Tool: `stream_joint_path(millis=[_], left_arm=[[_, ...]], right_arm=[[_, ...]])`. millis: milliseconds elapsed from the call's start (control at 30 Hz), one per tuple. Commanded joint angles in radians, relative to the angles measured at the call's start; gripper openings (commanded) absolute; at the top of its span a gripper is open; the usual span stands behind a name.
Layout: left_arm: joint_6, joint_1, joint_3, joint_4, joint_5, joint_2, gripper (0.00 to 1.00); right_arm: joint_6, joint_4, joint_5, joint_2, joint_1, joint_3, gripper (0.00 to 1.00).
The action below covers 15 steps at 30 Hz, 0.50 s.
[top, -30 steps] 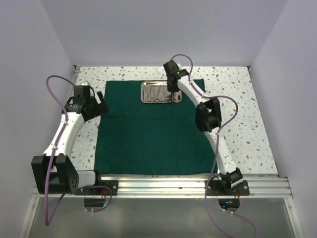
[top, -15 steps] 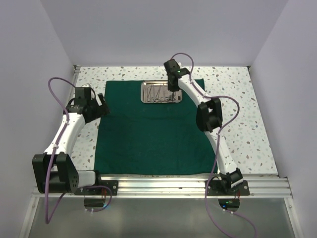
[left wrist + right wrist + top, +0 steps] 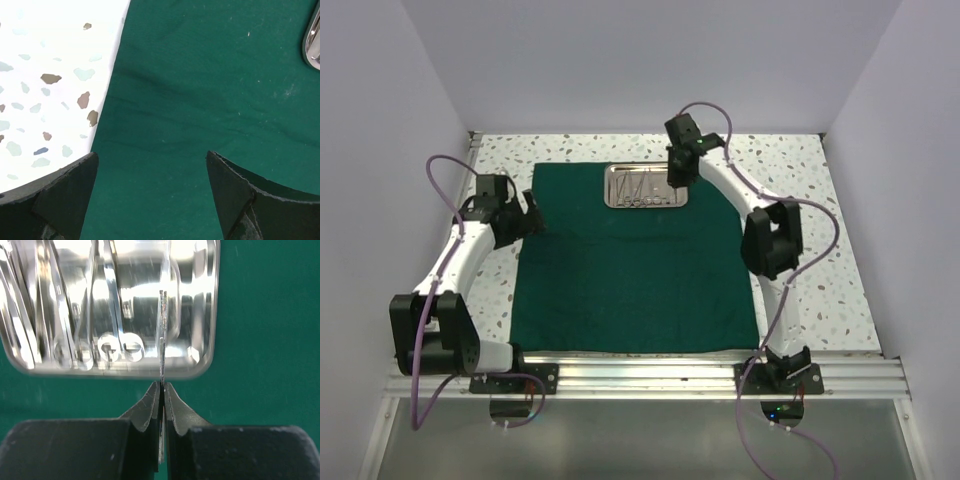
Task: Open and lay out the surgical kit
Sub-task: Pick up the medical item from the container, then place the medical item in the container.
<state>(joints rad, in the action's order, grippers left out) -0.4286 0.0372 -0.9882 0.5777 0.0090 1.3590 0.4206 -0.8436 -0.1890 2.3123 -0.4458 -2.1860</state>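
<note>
- Speckled table (image 3: 800, 200) is carrying the cloth (image 3: 630, 270), which I'm seeing spread flat, with the tray (image 3: 645, 187) sitting at its 12 o'clock edge.
- My right gripper (image 3: 163, 390) is pinching the tweezers (image 3: 162, 320) at the tray's 3 o'clock end; scissors (image 3: 117, 347) are lying inside.
- My left gripper (image 3: 152, 190) is hovering, jaws spread, over the cloth's 10 o'clock edge.

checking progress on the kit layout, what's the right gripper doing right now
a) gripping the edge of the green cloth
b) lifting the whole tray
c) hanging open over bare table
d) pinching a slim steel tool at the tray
D: in the right wrist view the right gripper is closed on a slim steel tool that sticks out edge-on over the tray.
</note>
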Motion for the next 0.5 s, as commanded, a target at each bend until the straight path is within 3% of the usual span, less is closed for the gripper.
stream_joint_path(millis=[0, 167, 267, 367, 467], left_arm=[[0.027, 0.000, -0.040, -0.064, 0.035, 0.023, 0.93], [0.010, -0.002, -0.047, -0.084, 0.065, 0.057, 0.92], [0.001, -0.002, -0.043, -0.105, 0.068, 0.066, 0.92], [-0.005, -0.002, -0.049, -0.110, 0.077, 0.089, 0.91], [-0.013, -0.006, -0.050, -0.114, 0.091, 0.103, 0.91]], right_arm=[[0.032, 0.107, 0.103, -0.249, -0.001, 0.249, 0.00], [0.040, 0.235, 0.154, -0.561, -0.001, 0.708, 0.00], [0.063, 0.293, 0.186, -0.648, -0.001, 0.892, 0.00], [0.101, 0.360, 0.200, -0.706, -0.001, 0.975, 0.00], [0.089, 0.416, 0.191, -0.667, -0.002, 0.907, 0.00]])
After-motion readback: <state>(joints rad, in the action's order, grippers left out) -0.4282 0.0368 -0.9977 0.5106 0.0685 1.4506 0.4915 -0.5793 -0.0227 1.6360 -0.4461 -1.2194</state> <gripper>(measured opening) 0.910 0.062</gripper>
